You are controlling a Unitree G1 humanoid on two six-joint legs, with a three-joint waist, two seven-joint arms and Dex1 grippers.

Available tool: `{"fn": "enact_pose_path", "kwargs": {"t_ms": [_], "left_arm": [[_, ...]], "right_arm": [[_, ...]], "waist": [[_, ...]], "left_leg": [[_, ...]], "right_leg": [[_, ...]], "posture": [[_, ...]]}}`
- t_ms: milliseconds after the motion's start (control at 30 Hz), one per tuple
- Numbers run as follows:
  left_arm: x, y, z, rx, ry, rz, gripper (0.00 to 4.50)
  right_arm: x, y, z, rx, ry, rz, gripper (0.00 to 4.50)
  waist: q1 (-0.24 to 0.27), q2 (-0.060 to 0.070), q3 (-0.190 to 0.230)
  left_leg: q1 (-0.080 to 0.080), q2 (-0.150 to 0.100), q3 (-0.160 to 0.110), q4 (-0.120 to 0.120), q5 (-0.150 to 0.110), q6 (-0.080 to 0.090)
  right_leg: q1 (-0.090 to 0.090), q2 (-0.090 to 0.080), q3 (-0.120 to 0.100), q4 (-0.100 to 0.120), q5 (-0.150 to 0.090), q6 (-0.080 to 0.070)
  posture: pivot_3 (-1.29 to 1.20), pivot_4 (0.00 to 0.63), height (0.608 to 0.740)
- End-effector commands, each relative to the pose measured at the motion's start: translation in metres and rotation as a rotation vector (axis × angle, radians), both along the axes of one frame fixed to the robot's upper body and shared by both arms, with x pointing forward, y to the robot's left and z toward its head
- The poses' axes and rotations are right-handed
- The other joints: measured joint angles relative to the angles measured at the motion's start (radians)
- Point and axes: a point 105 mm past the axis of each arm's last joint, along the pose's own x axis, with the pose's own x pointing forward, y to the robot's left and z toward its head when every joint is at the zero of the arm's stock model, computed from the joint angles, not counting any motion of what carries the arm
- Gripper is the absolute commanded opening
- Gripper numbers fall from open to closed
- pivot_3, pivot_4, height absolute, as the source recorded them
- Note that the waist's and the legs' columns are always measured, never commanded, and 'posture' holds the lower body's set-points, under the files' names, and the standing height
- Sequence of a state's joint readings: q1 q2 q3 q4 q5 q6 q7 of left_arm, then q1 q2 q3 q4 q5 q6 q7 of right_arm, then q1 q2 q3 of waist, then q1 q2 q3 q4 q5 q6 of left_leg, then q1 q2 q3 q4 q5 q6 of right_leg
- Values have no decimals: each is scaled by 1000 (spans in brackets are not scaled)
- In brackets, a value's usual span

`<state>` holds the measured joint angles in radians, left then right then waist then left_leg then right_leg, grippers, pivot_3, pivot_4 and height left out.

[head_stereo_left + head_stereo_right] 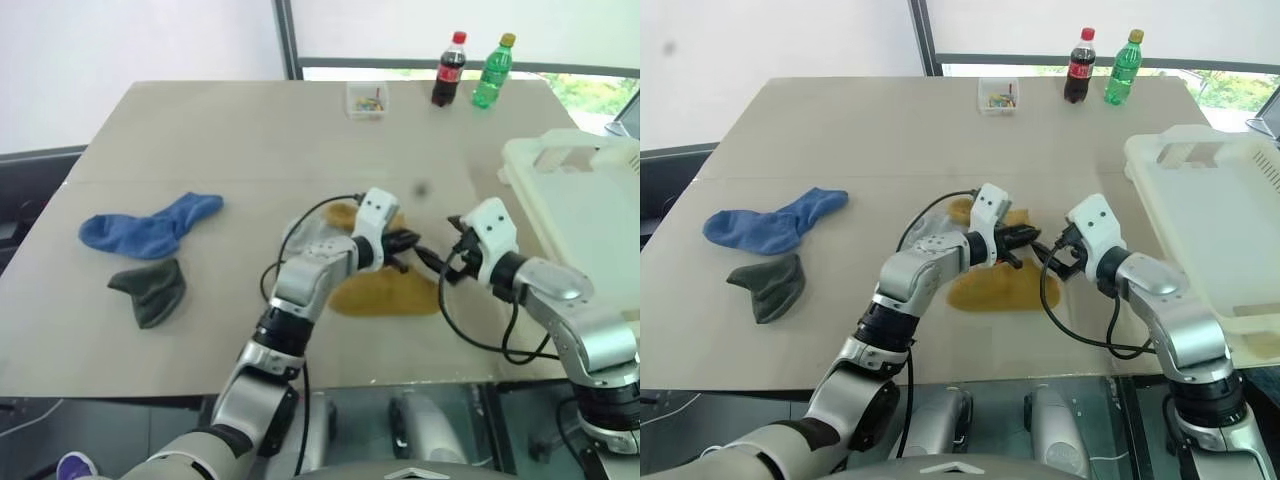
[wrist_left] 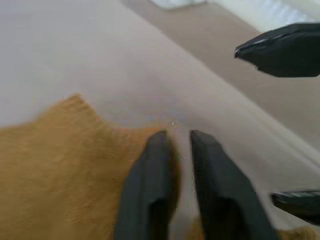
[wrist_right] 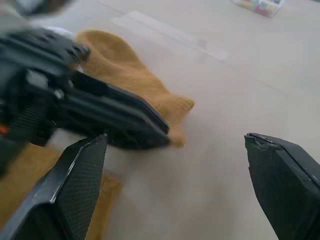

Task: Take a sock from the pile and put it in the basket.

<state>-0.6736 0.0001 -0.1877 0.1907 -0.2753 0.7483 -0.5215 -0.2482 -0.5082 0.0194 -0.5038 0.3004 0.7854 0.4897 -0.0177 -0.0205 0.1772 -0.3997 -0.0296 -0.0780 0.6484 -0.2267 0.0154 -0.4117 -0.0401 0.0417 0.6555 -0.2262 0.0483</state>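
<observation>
Left eye view first — both arms are working over the middle of the table [image 1: 250, 130], and no sock has made it into the basket [image 1: 590, 215] as far as the visible part shows. That cream-white basket sits at the table's right edge, well apart from the action, and its visible interior looks bare.

What counts as the pile is spread out now: a mustard-yellow sock [image 1: 390, 292] lies flat under the two grippers, with a blue sock [image 1: 150, 228] and a dark green sock [image 1: 152, 288] off to the left, close to each other.

The left gripper [image 2: 175, 137] hovers right at the edge of the yellow sock, its fingers only narrowly parted — the wrist view shows a slim gap between them and no fabric pinched in it, so nothing is held. The right gripper [image 3: 175, 145] faces it from the other side with its jaws spread wide, also empty, the yellow sock lying just ahead of it.

My read: the task is at its very start. The grasp is not yet made, and the lift, the carry across to the right and the drop into the basket are all left to do.

At the far edge stand a cola bottle [image 1: 449, 70], a green bottle [image 1: 492, 72] and a small clear box [image 1: 367, 101], untouched.
</observation>
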Motion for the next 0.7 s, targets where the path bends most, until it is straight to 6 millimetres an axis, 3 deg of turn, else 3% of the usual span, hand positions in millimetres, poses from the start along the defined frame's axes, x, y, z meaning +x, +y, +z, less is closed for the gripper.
{"fn": "enact_pose_path", "kwargs": {"t_ms": [33,167,267,433,600,633,700], "left_arm": [[-6,-2,28,-61,-56,-81,2139],[-24,30,58,-99,-182,-145,2218],[-20,66,70,-63,-255,-25,2218],[-6,115,65,-7,-255,212,2280],[-6,138,47,82,-247,304,2280],[-5,144,42,108,-241,327,2280],[-2,157,33,171,-241,388,2280]], "right_arm": [[-5,-4,16,74,-23,-40,4500],[6,0,25,175,7,-72,4500],[20,7,23,174,22,-76,4500],[45,21,13,161,45,-74,3005],[57,22,-10,91,84,-91,731],[59,21,-12,87,83,-91,472],[60,22,-13,86,79,-81,472]], "waist": [[1,0,0],[-9,1,0],[-18,1,1],[-16,1,0],[-13,1,1],[-12,1,1],[-13,1,1]], "left_leg": [[0,0,0,0,0,0],[0,2,1,0,0,0],[1,3,1,0,0,0],[1,3,0,0,0,0],[0,1,-1,0,0,0],[0,1,-1,0,0,0],[0,1,-1,0,0,0]], "right_leg": [[0,0,0,0,0,0],[-1,1,2,0,0,0],[-1,2,2,1,0,0],[0,1,1,0,0,0],[-1,0,1,0,0,-1],[-1,0,1,0,0,-1],[-1,0,1,0,0,-1]], "posture": [[0,150,740],[0,150,740],[0,150,740],[0,150,740],[0,150,740],[0,150,740],[0,150,740]]}}
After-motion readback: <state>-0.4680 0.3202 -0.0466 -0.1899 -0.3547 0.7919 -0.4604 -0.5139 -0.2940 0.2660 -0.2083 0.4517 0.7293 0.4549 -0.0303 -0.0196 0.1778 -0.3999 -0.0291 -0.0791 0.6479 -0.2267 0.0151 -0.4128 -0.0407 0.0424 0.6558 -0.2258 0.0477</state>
